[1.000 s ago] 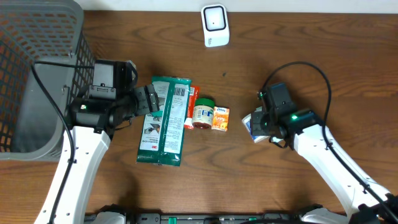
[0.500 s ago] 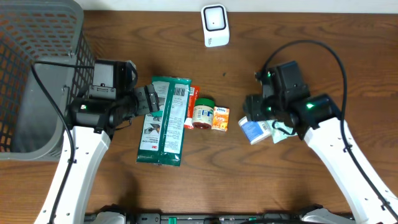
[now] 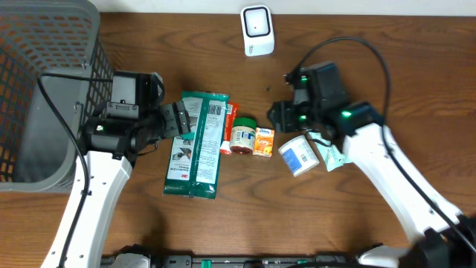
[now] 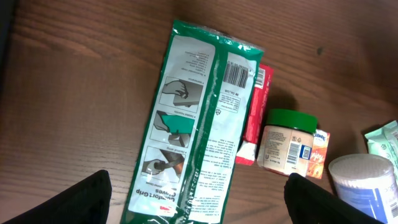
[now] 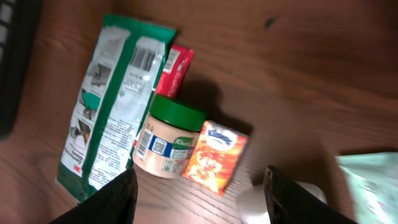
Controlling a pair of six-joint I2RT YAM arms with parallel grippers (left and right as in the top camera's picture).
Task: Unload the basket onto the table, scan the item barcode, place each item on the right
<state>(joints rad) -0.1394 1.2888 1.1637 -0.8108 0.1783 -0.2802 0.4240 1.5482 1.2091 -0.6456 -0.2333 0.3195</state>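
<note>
Left gripper gaping, empty, over green packet | right gripper parted, holding nothing, above orange tissue pack, lying between jar and tub | pack likely light, soft: pinch long edges gently | scanner beyond

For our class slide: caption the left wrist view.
Open left gripper above green packet, green-lidded jar and orange box.

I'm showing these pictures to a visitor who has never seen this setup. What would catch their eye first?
Most likely the long green package lying flat at the middle of the table, with a green-lidded jar and a small orange box lined up beside it. Next, the big grey mesh basket filling the far left, and the white scanner standing alone at the top edge.
</note>
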